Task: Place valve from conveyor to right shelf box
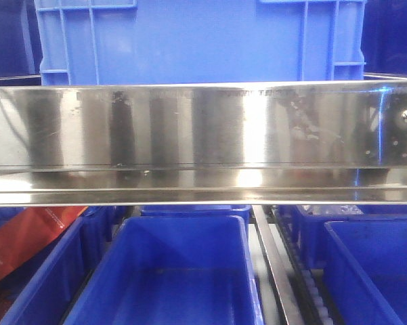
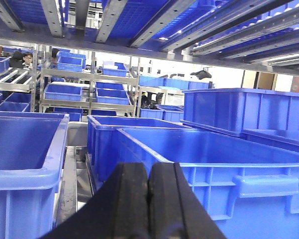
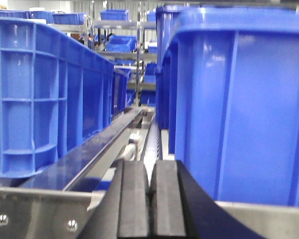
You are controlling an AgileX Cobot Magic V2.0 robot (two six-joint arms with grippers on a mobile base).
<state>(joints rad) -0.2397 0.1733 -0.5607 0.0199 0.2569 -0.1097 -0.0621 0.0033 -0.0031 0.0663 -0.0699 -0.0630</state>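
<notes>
steel shelf rail barring mid-frame, open blue bin below centre, narrow gap between tall crates centre right-wrist view

Glare on steel rail, soft focus

Steel shelf w/ blue bins below.

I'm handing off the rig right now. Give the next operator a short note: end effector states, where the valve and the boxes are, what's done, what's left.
Left end effector: shut, empty, at the rim of a blue shelf box.
Right end effector: shut, empty, between two blue crates above a steel rail.
Valve and conveyor: not visible in any view.
Front camera: steel shelf beam, with empty blue bins below.
Done: cannot tell whether a valve has been placed.
Left: locate the valve on the conveyor, grasp it, and place it in the right shelf box.
</notes>
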